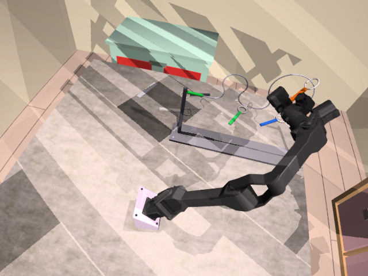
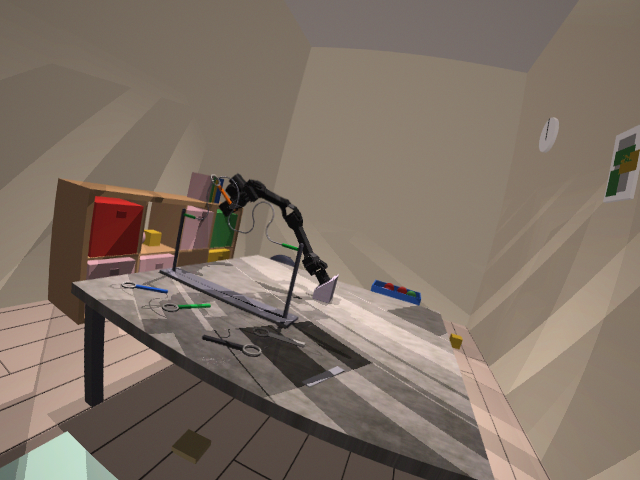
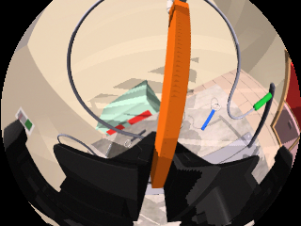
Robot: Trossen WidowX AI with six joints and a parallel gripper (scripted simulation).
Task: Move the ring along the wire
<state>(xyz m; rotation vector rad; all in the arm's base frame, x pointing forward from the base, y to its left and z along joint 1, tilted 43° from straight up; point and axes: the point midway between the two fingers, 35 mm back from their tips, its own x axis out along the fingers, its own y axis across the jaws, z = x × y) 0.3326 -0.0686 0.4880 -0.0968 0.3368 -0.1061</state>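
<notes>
The ring (image 1: 318, 82) (image 2: 211, 178) (image 3: 169, 7) of the task is at 2 o'clock in the top view, up at the big bend of the grey wire (image 1: 247, 84) (image 3: 70, 56), and the wire seems to pass through it; if they touch, I cannot tell. The gripper (image 1: 290, 101) (image 2: 230, 198) (image 3: 158, 136) is nearly closed and squeezes the orange handle (image 1: 298, 94) (image 2: 224, 193) (image 3: 174, 94) at its lower end, while the ring end points to 12 o'clock in the wrist view. I think the handle is light and stiff, rather smooth, so it could turn between the fingers; the flat sides near the free end are the good place to hold, far from the wire. The ring is thin and probably also stiff, so it needs slow turning at each bend. Counting the things, there is one orange handle with one ring, one wire, two posts, namely the near post (image 1: 181, 110) (image 2: 293, 284) and the far post (image 2: 179, 240) (image 3: 263, 121), and two green parts, one beside each. On the tabletop (image 1: 103, 178) (image 2: 413, 356) lie four other handled rings, around 8 o'clock in the exterior view: one blue (image 1: 268, 122) (image 2: 152, 288) (image 3: 208, 120), one green (image 1: 234, 118) (image 2: 195, 305), one black (image 1: 204, 94) (image 2: 223, 342) (image 3: 137, 136), one pale (image 1: 168, 109) (image 2: 281, 338).
</notes>
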